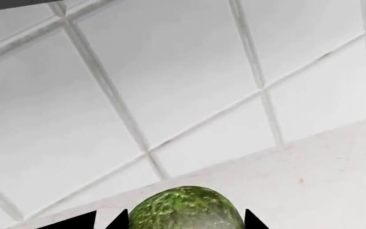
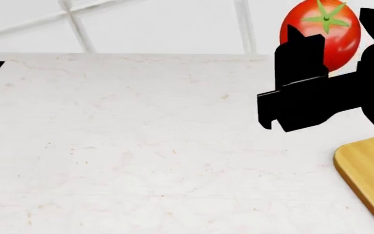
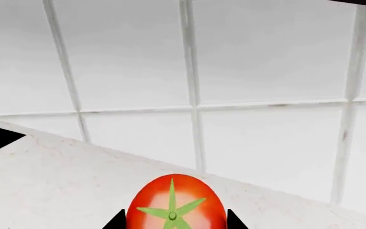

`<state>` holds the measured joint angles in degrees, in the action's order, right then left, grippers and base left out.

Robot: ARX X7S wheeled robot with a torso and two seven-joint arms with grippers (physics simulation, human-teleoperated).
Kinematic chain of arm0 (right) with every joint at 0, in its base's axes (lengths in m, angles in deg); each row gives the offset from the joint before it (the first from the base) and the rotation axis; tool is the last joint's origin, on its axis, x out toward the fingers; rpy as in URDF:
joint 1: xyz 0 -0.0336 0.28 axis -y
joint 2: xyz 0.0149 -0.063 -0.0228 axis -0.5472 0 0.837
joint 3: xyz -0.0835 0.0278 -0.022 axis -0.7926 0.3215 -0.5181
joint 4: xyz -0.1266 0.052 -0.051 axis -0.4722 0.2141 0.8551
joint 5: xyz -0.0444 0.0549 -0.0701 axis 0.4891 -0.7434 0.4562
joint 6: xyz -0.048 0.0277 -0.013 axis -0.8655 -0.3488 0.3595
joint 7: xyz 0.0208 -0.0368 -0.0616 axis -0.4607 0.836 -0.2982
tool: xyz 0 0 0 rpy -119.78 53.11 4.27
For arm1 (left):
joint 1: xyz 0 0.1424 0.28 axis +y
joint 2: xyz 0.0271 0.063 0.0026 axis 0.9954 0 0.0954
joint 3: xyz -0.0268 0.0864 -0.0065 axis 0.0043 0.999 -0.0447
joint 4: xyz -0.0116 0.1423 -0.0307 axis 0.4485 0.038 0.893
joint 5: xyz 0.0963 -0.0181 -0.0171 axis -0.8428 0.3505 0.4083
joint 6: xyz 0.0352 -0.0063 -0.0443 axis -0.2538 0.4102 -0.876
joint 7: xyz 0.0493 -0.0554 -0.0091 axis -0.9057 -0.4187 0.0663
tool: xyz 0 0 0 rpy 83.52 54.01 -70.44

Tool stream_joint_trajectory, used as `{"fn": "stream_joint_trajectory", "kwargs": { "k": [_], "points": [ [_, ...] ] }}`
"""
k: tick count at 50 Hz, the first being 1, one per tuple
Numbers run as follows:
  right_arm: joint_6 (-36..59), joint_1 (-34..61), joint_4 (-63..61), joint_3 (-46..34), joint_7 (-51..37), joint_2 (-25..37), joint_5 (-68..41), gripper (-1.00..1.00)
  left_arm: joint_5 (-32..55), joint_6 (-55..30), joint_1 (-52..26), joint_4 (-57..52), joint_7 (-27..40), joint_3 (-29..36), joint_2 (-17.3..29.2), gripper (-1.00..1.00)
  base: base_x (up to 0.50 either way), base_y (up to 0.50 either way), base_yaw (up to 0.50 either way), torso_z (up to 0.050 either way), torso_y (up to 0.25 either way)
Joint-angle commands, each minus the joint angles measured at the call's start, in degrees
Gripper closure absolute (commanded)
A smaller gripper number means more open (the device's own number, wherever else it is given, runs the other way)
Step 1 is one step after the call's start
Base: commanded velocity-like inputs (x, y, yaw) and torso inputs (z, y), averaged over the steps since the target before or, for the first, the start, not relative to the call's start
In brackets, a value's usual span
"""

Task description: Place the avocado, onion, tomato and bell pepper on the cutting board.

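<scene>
Tomato (image 2: 321, 30) sits clamped in the right tool (image 2: 333, 44) above the counter (image 2: 141, 146), ready for the cutting board (image 2: 369, 170), while the left tool (image 1: 183, 220) grips the avocado (image 1: 186, 210).

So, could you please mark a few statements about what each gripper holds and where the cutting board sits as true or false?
1. The right gripper holds the tomato. True.
2. The tomato rests on the cutting board. False: it is held up, apart from the board.
3. The avocado sits between the left gripper's fingers. True.
4. The onion lies on the counter. False: no onion is in view.
5. The cutting board shows at the head view's lower right. True.
</scene>
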<state>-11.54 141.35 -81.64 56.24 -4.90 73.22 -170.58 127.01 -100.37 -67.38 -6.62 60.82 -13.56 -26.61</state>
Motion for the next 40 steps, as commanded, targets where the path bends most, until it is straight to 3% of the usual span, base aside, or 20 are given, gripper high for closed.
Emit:
{"fn": "stream_joint_trajectory", "kwargs": {
  "k": [1, 40],
  "points": [
    [-0.33, 0.12, -1.18, 0.37, -0.88, 1.07, -0.95, 1.00, 2.24, 0.88, -0.70, -0.33, 1.74, -1.04, 0.81, 1.00, 0.00, -0.21, 0.00, 0.000, 0.000],
    [-0.82, 0.08, -1.02, 0.12, 0.19, 2.19, -0.18, 1.00, 1.96, 1.04, -0.95, -0.40, 1.12, -0.77, 0.74, 1.00, 0.00, -0.25, 0.00, 0.000, 0.001]
  ]
}}
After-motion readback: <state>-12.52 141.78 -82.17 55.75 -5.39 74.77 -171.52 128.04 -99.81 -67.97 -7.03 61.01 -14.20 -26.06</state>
